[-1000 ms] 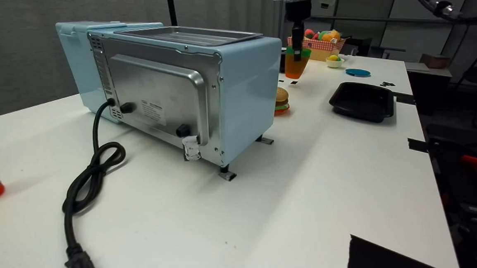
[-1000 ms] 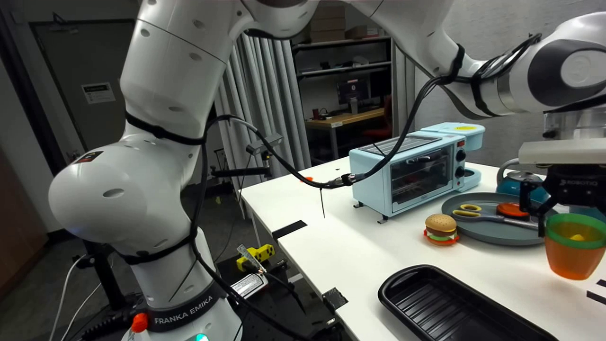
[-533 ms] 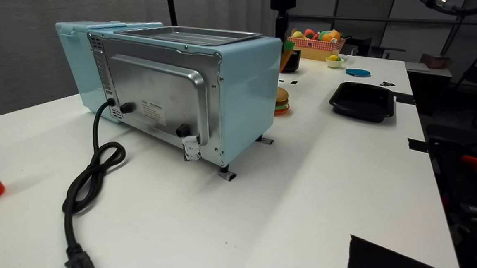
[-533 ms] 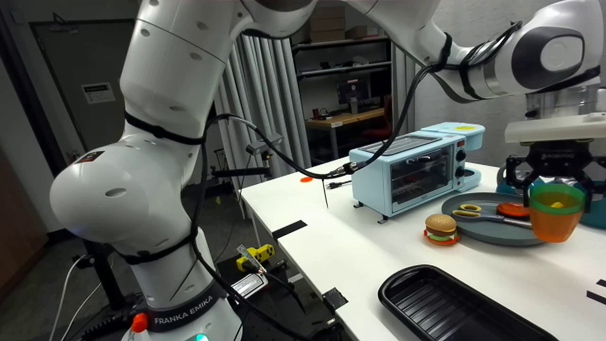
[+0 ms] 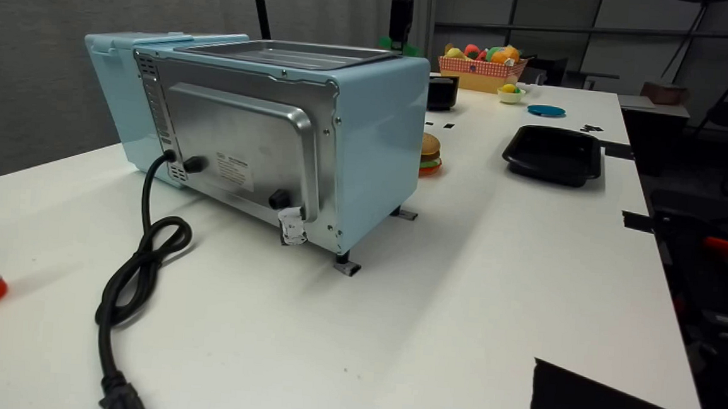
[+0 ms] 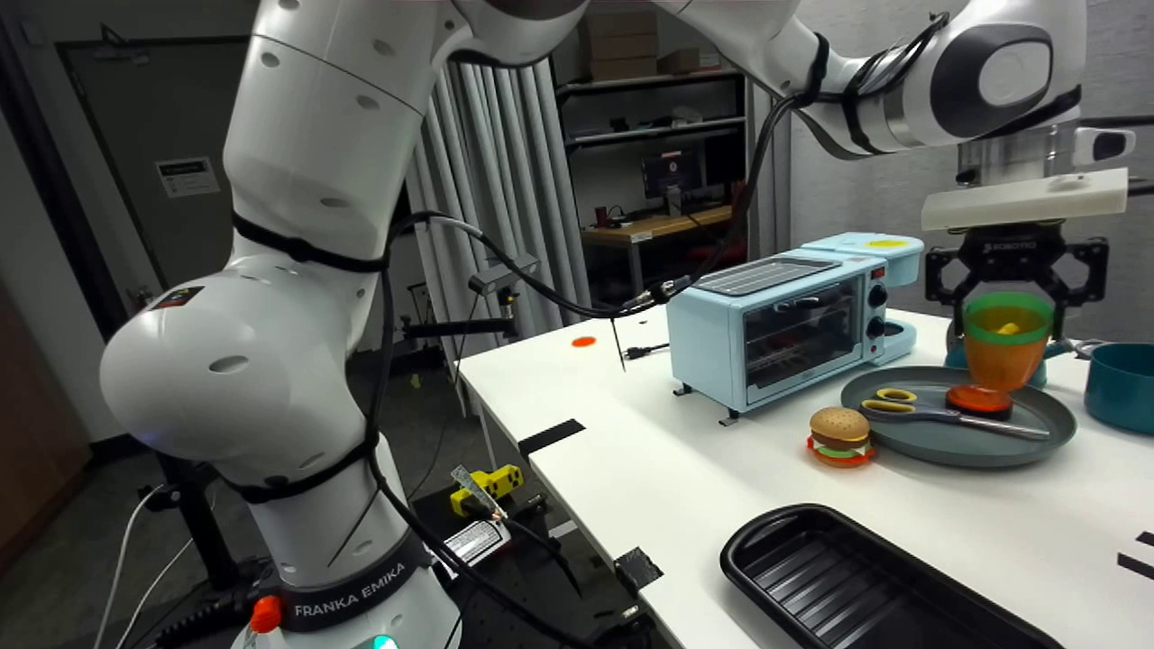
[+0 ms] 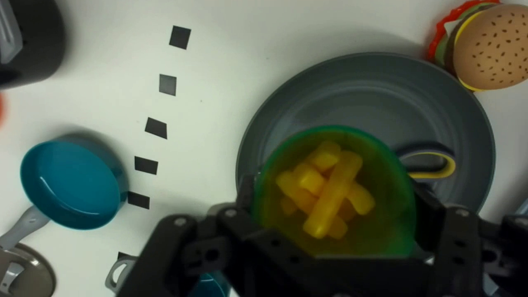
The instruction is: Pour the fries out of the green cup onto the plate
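My gripper (image 6: pixel 1008 332) is shut on the green cup (image 6: pixel 1001 362), one finger on each side of its green upper part. The cup is upright, green above and orange below, and is held over the grey plate (image 6: pixel 929 453). In the wrist view, the cup (image 7: pixel 383 229) holds several yellow fries (image 7: pixel 334 194) and covers part of the plate (image 7: pixel 363 78). Scissors (image 6: pixel 888 407) and a red-orange disc (image 6: pixel 974 399) lie on the plate. In an exterior view, only some green of the cup (image 5: pixel 410 51) shows above the toaster oven; the plate is hidden there.
The light-blue toaster oven (image 6: pixel 703 333) stands beside the plate. A toy burger (image 6: pixel 840 437) sits at the plate's edge. A black tray (image 6: pixel 865 577) is at the front. A teal pot (image 6: pixel 1122 388) stands beyond the plate. A fruit basket (image 5: pixel 479 75) is farther off.
My gripper has carried the upright cup from beside the plate to above it, moving up and left in both exterior views. The fries stay in the cup.
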Tool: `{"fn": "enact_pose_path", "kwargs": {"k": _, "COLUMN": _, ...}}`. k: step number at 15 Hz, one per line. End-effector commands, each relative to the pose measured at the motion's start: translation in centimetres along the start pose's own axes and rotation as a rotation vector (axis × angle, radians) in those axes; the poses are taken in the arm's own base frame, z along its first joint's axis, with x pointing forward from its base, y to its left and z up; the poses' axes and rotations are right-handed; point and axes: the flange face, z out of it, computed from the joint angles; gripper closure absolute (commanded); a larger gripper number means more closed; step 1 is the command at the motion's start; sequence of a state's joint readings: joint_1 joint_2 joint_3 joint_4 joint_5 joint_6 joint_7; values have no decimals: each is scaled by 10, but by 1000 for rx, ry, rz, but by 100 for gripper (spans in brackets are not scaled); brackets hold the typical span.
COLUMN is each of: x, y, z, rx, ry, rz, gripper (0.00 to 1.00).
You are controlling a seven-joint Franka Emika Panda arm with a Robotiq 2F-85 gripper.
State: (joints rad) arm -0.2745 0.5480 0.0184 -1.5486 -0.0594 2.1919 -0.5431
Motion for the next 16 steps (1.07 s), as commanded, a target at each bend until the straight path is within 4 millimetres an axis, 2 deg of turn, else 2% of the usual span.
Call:
{"fn": "enact_pose_path", "kwargs": {"k": 1, "x": 11, "y": -8, "z": -10, "rx": 7, "ry": 73, "rz": 4, "gripper": 42}}
{"fn": "enact_pose_path", "kwargs": {"k": 7, "x": 21, "y": -14, "z": -6, "rx": -46, "ry": 211, "rz": 31, "gripper": 42}}
{"fn": "enact_pose_path", "kwargs": {"k": 16, "x": 15, "y": -43, "z": 30, "rx": -155, "ry": 433, "rz": 75, "gripper": 42}}
